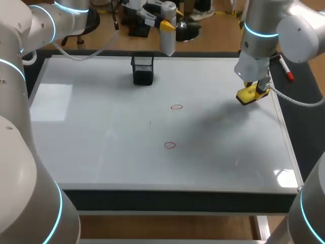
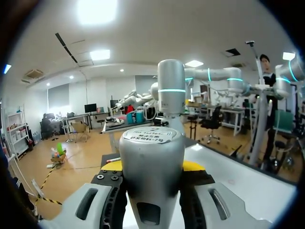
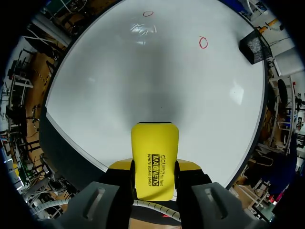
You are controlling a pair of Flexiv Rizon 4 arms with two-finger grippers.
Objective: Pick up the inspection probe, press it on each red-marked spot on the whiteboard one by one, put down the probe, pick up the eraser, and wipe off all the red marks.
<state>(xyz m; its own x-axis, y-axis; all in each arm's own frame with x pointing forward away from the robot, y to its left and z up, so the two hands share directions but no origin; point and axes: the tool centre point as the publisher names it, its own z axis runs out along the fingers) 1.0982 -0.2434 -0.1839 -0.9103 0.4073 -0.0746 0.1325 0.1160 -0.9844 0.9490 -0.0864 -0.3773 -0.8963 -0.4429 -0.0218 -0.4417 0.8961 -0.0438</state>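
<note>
Whiteboard (image 1: 76, 127), a flat, glossy white rectangle, covers nearly the whole tabletop. My left arm comes in over its far left corner. Next along, a black wire-mesh square basket (image 1: 142, 69) stands upright on the board near the far edge.

Just right of the basket, the left gripper (image 1: 166, 24) is clamped on the inspection probe (image 1: 168, 41), a silver-grey cylinder with a rounded end. In the left wrist view, 1 yellow tip presses each side of its body. The probe is held at the board's far edge, well apart from the marks.

Near the board's middle are 2 small red hand-drawn rings. The far ring (image 1: 176, 107) is nearer the basket, and the near ring (image 1: 170, 145) is closer to the front edge. Both are intact.

Further right, the right gripper (image 1: 251, 91) grips a yellow block-shaped whiteboard eraser (image 1: 248, 96) by its 2 long sides. It holds the eraser near the board's right edge, seemingly lifted clear, with a soft shadow on the surface beside it. The rings lie well to the left of it.

At the far right, a white marker pen with a red cap (image 1: 286, 70) lies on the dark strip beside the board, partly hidden by my right arm.
</note>
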